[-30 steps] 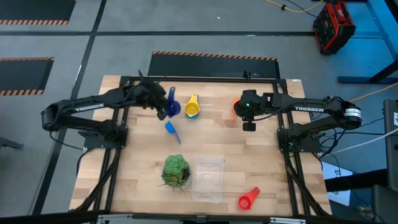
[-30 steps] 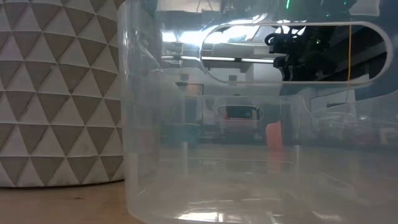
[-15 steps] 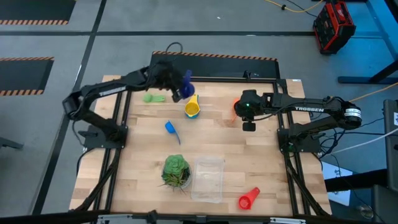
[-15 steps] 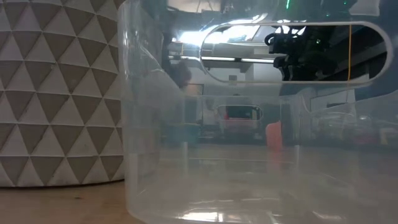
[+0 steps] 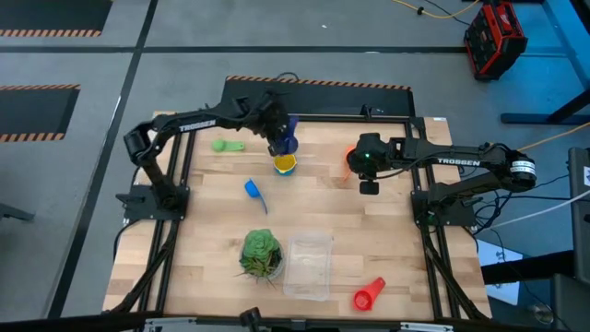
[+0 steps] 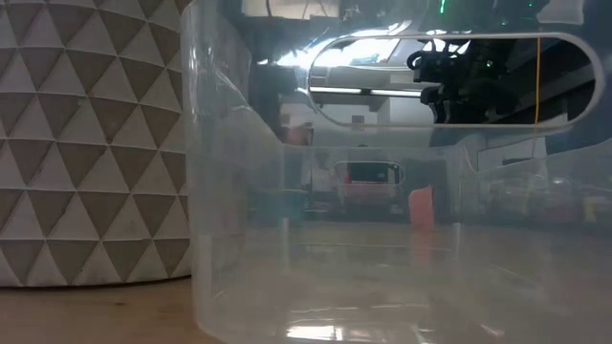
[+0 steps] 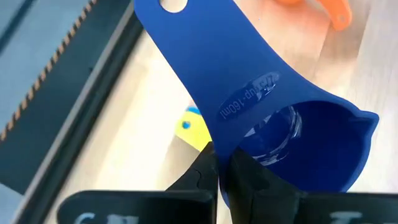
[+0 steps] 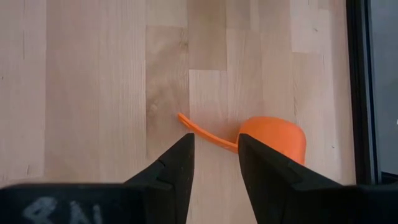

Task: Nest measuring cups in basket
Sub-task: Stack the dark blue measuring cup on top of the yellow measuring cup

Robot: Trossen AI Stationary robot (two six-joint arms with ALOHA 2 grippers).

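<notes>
Left end effector pinches the dark blue cup embossed "cup-160ml"; right end effector parted, empty.

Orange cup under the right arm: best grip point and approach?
Take the orange cup by its thin handle, coming straight down. The handle stands on edge on the table, sticking out from the bowl, and the right claw hangs open above it, fingers either side. The rounded bowl looks too wide and slippery to pinch.
</notes>
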